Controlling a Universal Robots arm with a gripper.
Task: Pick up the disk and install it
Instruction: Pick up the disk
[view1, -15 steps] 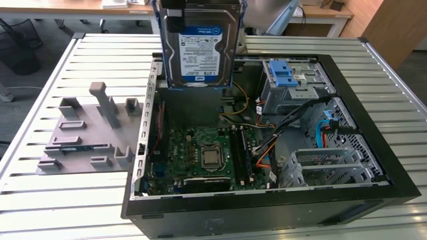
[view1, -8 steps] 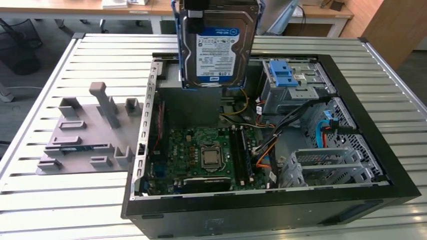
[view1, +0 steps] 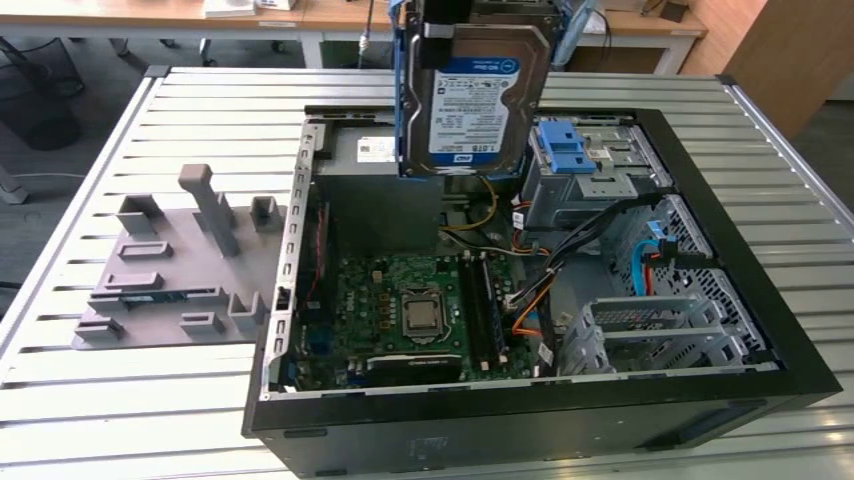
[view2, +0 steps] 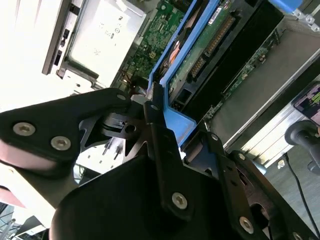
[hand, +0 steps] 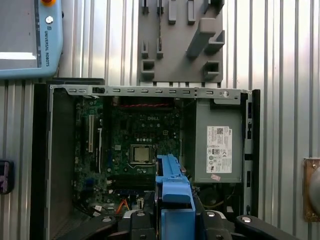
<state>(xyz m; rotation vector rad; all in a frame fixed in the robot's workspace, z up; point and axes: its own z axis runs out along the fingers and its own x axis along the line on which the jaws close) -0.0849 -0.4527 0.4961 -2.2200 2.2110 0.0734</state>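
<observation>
Hanging upright above the open computer case (view1: 534, 420), the disk (view1: 474, 100) is clamped by the claw (view2: 159, 112) on its blue frame (view2: 175, 122). It looks stiff, dense and shock-sensitive; the frame's edges seem the safest hold, not the label face.

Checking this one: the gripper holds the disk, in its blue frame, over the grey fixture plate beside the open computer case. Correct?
Not quite. The gripper does hold the disk in its blue frame, but over the open computer case, not over the grey fixture plate beside it. The exterior view shows this.
</observation>
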